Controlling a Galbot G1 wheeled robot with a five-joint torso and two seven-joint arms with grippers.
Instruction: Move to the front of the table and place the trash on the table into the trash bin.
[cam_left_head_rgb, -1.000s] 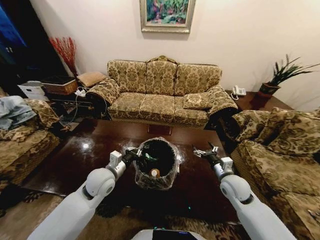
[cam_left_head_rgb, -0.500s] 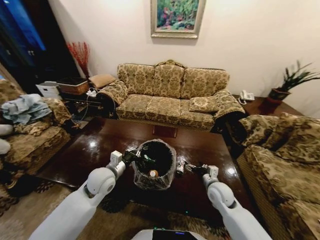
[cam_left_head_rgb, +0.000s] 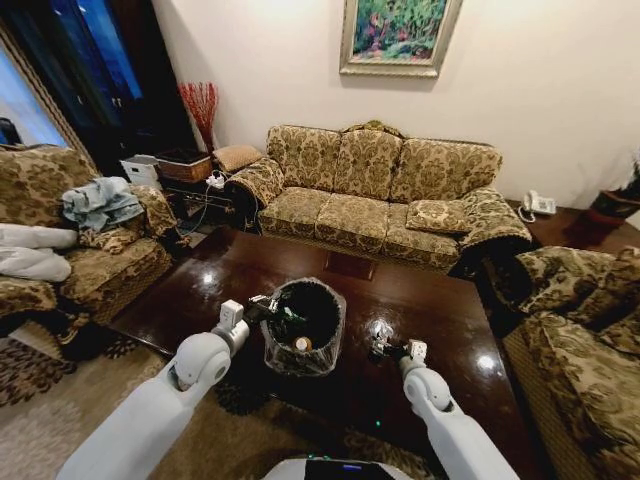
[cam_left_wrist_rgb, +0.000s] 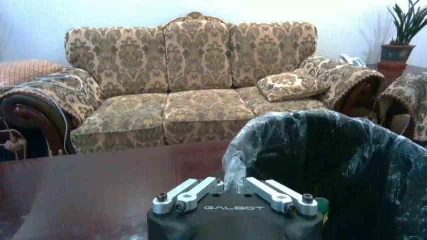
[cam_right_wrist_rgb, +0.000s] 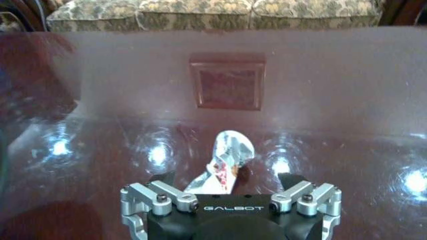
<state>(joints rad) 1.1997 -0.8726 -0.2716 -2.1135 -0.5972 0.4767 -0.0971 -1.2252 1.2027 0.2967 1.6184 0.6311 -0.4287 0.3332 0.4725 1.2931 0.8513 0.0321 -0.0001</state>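
The black trash bin (cam_left_head_rgb: 335, 338), lined with a crinkly clear bag, stands on the glossy dark table (cam_left_head_rgb: 200, 290) in front of me. My left gripper (cam_left_head_rgb: 262, 305) is shut on the bag at its rim (cam_left_wrist_rgb: 233, 175). Inside the bin lie a green item (cam_left_head_rgb: 288, 322) and a small round pale one (cam_left_head_rgb: 303, 344). To the bin's right, a crumpled silvery wrapper (cam_left_head_rgb: 380, 333) rests on the table. My right gripper (cam_left_head_rgb: 385, 348) is low over it and open. In the right wrist view the wrapper (cam_right_wrist_rgb: 227, 157) lies between the spread fingers (cam_right_wrist_rgb: 163, 178).
A patterned sofa (cam_left_head_rgb: 380, 190) runs along the table's far side. An armchair (cam_left_head_rgb: 580, 330) stands to the right, and a couch with clothes (cam_left_head_rgb: 70, 250) to the left. The square inlaid panel (cam_right_wrist_rgb: 228, 81) lies beyond the wrapper. A rug (cam_left_head_rgb: 60, 420) covers the floor.
The head camera has turned left, shifting the whole room rightward. My right gripper has come in and down from the right to straddle the silvery wrapper. The left gripper still holds the bin's rim.
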